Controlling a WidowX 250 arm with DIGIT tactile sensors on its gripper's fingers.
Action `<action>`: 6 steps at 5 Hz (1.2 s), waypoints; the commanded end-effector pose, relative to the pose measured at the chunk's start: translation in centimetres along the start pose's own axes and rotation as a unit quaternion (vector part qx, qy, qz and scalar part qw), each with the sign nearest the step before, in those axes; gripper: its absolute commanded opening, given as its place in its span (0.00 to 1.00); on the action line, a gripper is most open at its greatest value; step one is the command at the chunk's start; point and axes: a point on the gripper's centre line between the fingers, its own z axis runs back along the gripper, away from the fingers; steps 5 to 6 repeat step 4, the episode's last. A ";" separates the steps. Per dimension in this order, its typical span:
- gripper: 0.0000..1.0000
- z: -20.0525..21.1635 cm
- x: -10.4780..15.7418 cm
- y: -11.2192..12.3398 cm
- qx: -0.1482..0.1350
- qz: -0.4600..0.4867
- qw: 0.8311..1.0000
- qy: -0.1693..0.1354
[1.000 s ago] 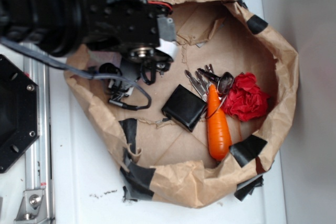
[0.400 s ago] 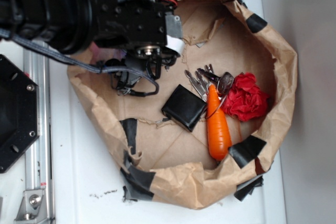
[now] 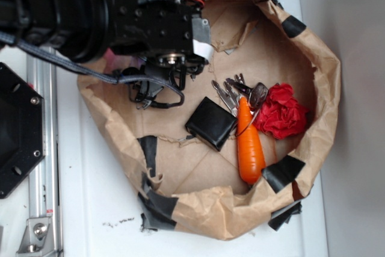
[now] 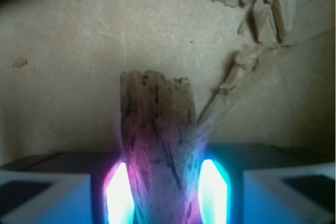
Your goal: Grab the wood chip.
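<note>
Since a second ago the black arm [image 3: 90, 13] has shifted slightly right and up over the upper-left part of the brown paper bag [image 3: 325, 88], its cables now bunched closer under it. Seen from the wrist, the gripper [image 4: 160, 192] is clamped on the wood chip [image 4: 157, 145], one glowing finger [image 4: 116, 195] pressed to each side, the jagged end pointing out over the paper floor. Well to the right lie a black pouch [image 3: 210, 123], keys [image 3: 237, 91], an orange carrot [image 3: 249, 145] and red crumpled paper [image 3: 281, 111].
</note>
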 end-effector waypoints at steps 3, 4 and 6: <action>0.00 16.1 2.4 -1.5 -0.046 0.083 0.987 -0.127; 0.00 15.9 2.9 -1.3 -0.052 0.138 0.983 -0.111; 0.00 15.9 2.9 -1.3 -0.052 0.138 0.983 -0.111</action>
